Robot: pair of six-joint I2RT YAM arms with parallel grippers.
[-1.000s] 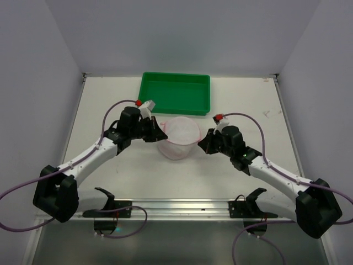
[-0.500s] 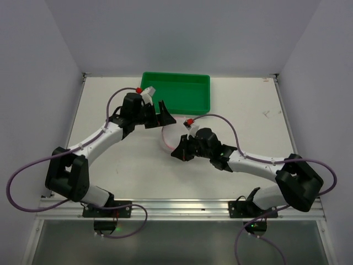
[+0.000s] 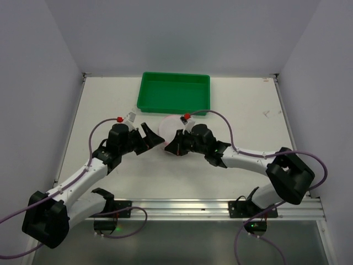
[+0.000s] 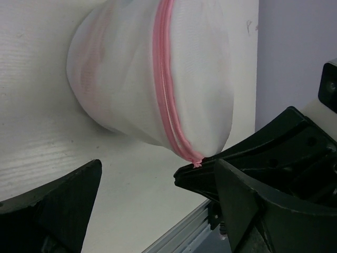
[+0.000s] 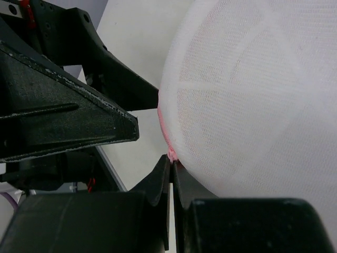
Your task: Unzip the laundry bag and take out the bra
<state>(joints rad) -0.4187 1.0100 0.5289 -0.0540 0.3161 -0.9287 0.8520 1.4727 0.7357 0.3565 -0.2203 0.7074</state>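
The laundry bag (image 3: 167, 126), a round white mesh pouch with a pink zipper (image 4: 165, 89), lies on the table just in front of the tray. My right gripper (image 3: 170, 149) is at its near-left edge, shut on the pink zipper end (image 5: 171, 154). My left gripper (image 3: 153, 139) stands open to the bag's left, a little apart from it, with nothing between its fingers (image 4: 58, 205). In the left wrist view the bag (image 4: 142, 79) fills the upper frame. The bra is hidden; only a faint pink tint (image 4: 97, 68) shows through the mesh.
A green plastic tray (image 3: 174, 93) stands behind the bag at the back of the table. The two grippers sit close together at the bag's left side. An aluminium rail (image 3: 182, 205) runs along the near edge.
My left gripper has let go and opened, swung toward the tray, then come back left of the bag. My right arm crossed from the bag's right to its near-left.
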